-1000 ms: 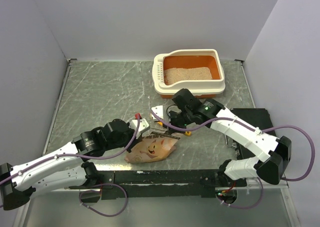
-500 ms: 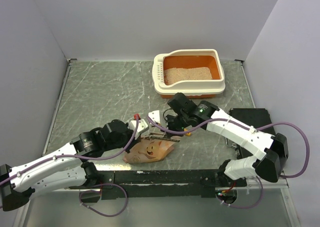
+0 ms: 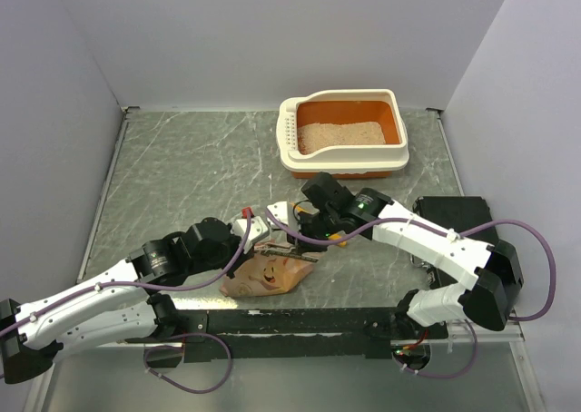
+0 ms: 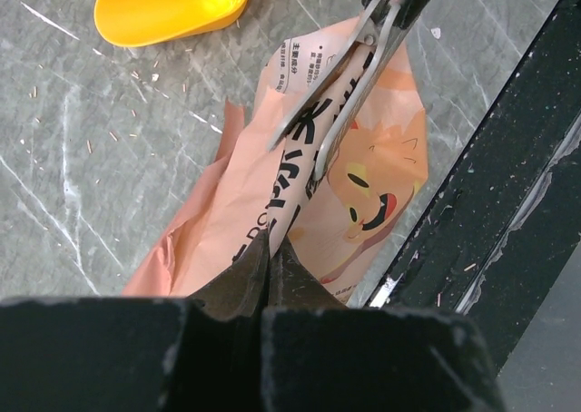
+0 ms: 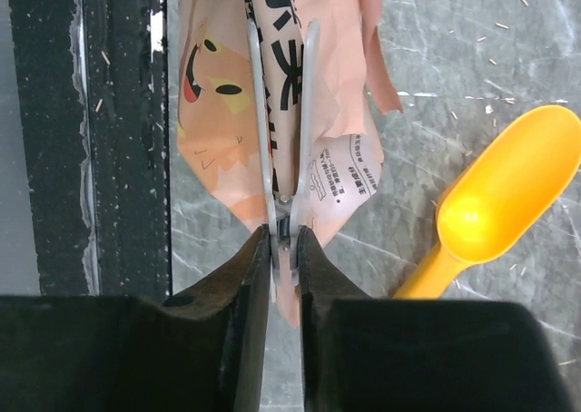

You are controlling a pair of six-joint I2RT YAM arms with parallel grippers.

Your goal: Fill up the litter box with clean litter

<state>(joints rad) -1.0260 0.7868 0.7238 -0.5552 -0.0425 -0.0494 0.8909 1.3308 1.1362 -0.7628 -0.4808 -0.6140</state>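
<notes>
top view: litter box (image 3: 341,166) at upper centre, clean litter (image 3: 340,136) covering part of its orange floor. lower centre, 2 grippers work a paper bag (image 4: 363,190): left gripper (image 4: 270,249) clenched on its folded top (anchoring it), right gripper (image 5: 284,240) seemingly pinching the metal clip (image 5: 262,131) sealing it.

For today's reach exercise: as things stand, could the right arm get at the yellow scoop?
Probably yes: the scoop lies uncovered beside the right tool. That tool grips the metal clip on the bag, so it must release first.
</notes>
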